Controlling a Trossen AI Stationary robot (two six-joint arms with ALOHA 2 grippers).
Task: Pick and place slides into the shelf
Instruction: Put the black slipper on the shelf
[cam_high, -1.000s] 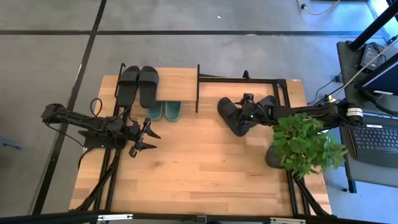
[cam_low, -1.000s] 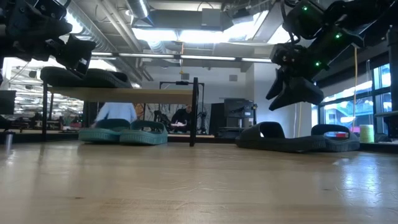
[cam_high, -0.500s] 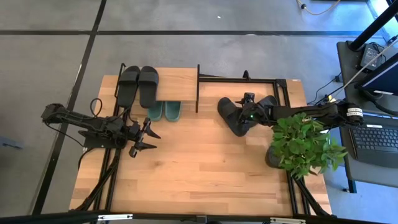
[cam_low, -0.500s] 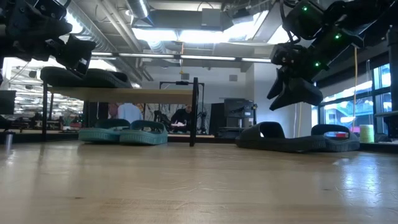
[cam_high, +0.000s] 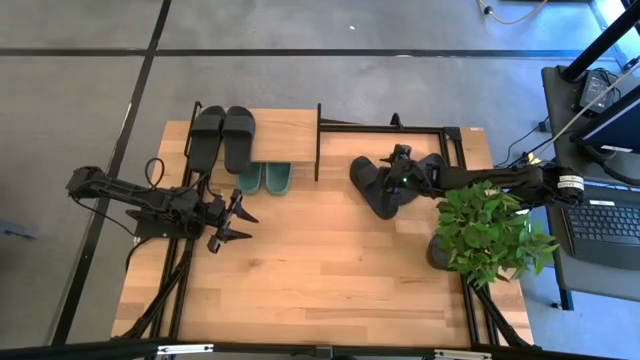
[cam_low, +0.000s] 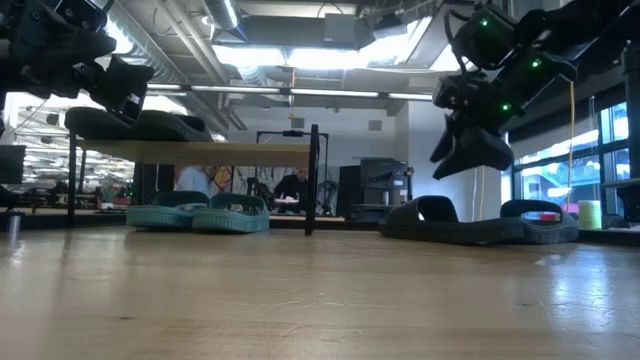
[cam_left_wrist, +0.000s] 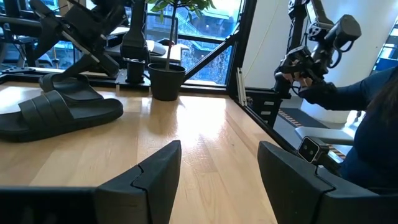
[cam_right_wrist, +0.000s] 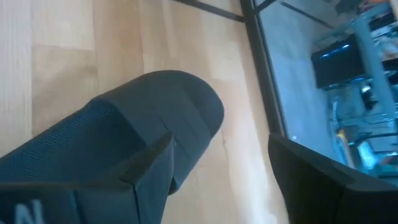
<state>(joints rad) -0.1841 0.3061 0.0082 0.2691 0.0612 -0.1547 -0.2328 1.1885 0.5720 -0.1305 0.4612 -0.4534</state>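
Right claw (cam_high: 401, 172), fingers spread, hung directly over black slide (cam_high: 372, 187) on desk (cam_high: 330, 260), w/ slide's long axis diagonal; shelf (cam_high: 285, 135) lay off to one side. Left claw (cam_high: 236, 220) open, idle, farther off.

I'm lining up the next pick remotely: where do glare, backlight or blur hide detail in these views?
Low view: ceiling lights flare, so the right gripper and black slides read as silhouettes. Left wrist view: bright windows backlight the potted plant. Right wrist view: the black slide is soft, the background blurred. High view: even light.
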